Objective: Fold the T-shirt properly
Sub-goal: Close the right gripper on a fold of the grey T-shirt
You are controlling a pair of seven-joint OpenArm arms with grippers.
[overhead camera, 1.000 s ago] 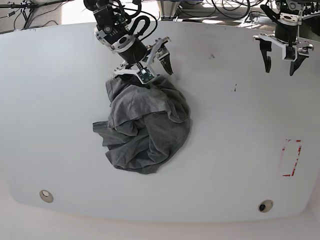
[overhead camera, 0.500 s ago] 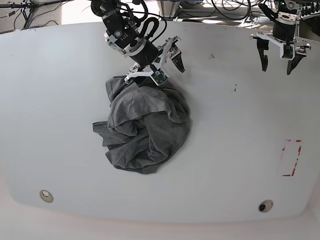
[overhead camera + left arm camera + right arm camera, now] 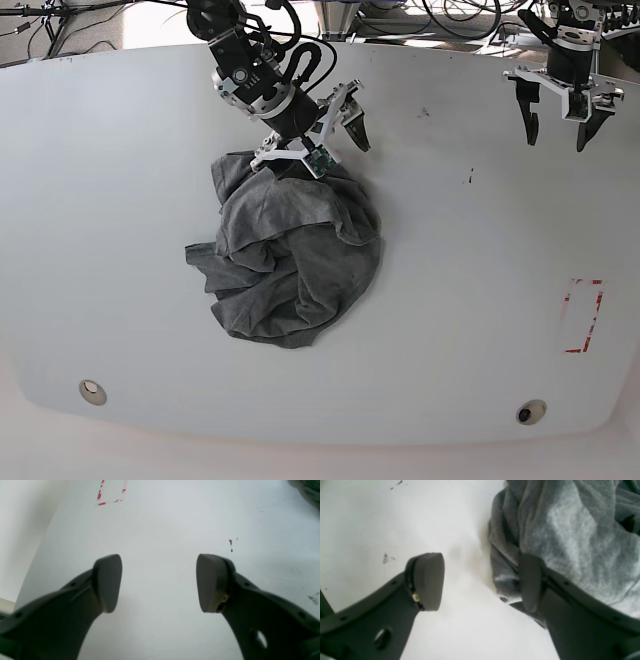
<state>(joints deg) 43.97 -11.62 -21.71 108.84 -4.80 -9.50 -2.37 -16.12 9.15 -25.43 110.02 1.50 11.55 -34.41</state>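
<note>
Base view looks down; wrist views sit close, sharing the table (image 3: pixel 120 200)

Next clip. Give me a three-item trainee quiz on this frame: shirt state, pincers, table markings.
1. True or false: the dark grey soft-fabric T-shirt lies flat and spread out on the white table.
2. Which pincer is at the shirt's edge? A) right pincer B) left pincer
3. Fill in: the red tape outline on the table lies on the side of the ____ pincer.

Key
1. False: it is a crumpled heap.
2. A. The right pincer stands open with one fingertip above the fabric; the left pincer is open over bare table, well apart from the shirt.
3. left
</note>
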